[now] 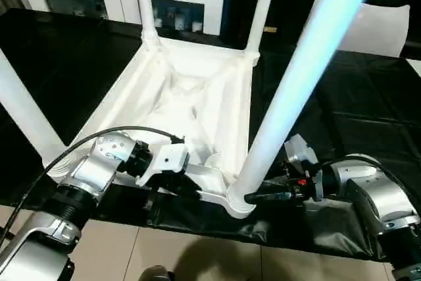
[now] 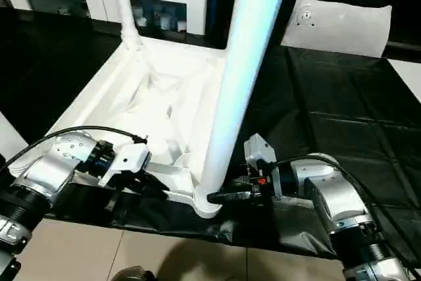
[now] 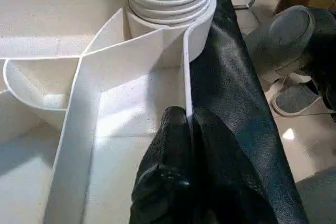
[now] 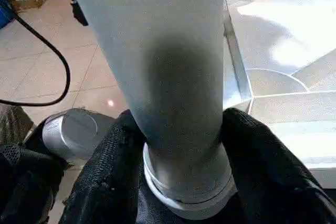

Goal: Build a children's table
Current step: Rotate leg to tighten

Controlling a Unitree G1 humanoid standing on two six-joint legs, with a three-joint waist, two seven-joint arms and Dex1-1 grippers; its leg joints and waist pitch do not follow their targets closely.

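The tabletop (image 1: 197,97) is lying upside down on the black surface (image 1: 342,97). Left claw (image 3: 185,129) is pinching its rim; right claw (image 4: 181,145) is clamping the last leg (image 1: 289,90) at its near corner socket, probably needing twisting home.

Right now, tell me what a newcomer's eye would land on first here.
The upturned white tabletop on the black-covered table, its legs pointing up; the near-corner leg looms largest. The right gripper closes around that leg's base at the socket, while the left gripper pinches the tabletop's near rim beside it.
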